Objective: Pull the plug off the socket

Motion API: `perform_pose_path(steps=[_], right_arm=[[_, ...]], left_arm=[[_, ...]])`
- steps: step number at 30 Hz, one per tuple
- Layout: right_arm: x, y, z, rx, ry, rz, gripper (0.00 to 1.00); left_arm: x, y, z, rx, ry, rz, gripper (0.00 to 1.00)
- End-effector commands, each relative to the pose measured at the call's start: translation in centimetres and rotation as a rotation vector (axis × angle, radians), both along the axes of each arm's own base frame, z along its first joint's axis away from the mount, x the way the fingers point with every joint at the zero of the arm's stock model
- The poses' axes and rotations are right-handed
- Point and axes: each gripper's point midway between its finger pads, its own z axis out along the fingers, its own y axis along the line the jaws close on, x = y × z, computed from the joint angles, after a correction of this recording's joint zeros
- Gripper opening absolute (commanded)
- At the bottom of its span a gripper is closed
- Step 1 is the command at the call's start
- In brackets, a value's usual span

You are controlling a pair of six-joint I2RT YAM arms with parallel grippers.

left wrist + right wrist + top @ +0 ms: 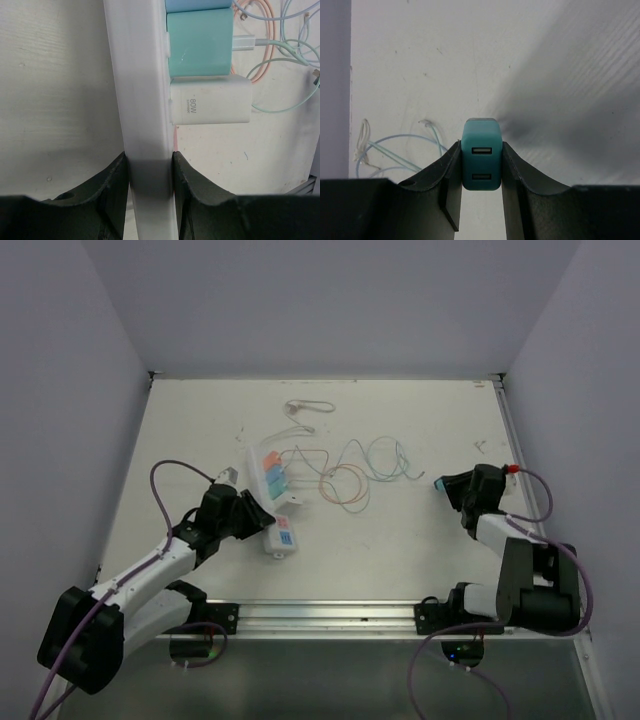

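My left gripper (pixel 149 165) clamps socket (pixel 142 75), bracing it against pull. Right gripper (pixel 481 152) pinches teal plug (pixel 480 137), held well clear of socket: I judge it's out. White charger (pixel 210 100) seated in socket.

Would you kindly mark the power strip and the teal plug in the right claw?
power strip (pixel 142 100): left wrist view, long white side.
teal plug (pixel 481 163): right wrist view, face between USB ports.

Loose cables (pixel 345 480) probably crowd room beside the socket (pixel 142 100).
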Motion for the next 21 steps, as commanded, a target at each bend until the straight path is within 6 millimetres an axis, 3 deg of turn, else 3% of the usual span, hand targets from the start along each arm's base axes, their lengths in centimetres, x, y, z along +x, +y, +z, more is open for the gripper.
perform_pose_path(steps=[1, 2, 3, 5, 6, 7, 10, 11, 14, 17, 21], right_arm=[[3.9, -0.5, 2.5, 0.039, -0.166, 0.012, 0.0], [4.8, -0.6, 2.8, 0.051, -0.191, 0.028, 0.0], [5.1, -0.6, 1.1, 0.068, -0.155, 0.037, 0.0], [6.5, -0.5, 1.0, 0.096, -0.188, 0.076, 0.0], [6.6, -0.3, -0.6, 0.122, -0.16, 0.081, 0.01], [7.1, -0.4, -0.4, 0.132, -0.187, 0.09, 0.03], [7.3, 0.0, -0.8, 0.169, -0.198, 0.104, 0.29], [6.9, 0.1, -1.0, 0.163, -0.193, 0.107, 0.51], [5.9, -0.3, -0.7, 0.097, -0.155, 0.119, 0.78], [4.6, -1.1, 0.1, 0.002, -0.083, 0.126, 0.92], [3.0, -2.5, 2.2, -0.107, -0.019, 0.109, 0.97]], left_arm=[[-1.3, 0.8, -1.6, 0.052, 0.022, -0.042, 0.0], [-1.4, 0.8, -1.7, 0.05, 0.023, -0.042, 0.0], [-1.4, 0.7, -1.5, 0.045, 0.016, -0.042, 0.0], [-1.5, 0.7, -1.5, 0.04, 0.013, -0.043, 0.0], [-1.5, 0.7, -1.5, 0.039, 0.013, -0.044, 0.0], [-1.5, 0.7, -1.5, 0.039, 0.011, -0.045, 0.0], [-1.6, 0.7, -1.5, 0.038, 0.015, -0.051, 0.0], [-1.6, 0.6, -1.5, 0.036, 0.012, -0.052, 0.0], [-1.6, 0.6, -1.4, 0.035, 0.011, -0.054, 0.0], [-1.7, 0.6, -1.5, 0.037, 0.011, -0.056, 0.0], [-1.7, 0.7, -1.7, 0.037, 0.015, -0.055, 0.0]])
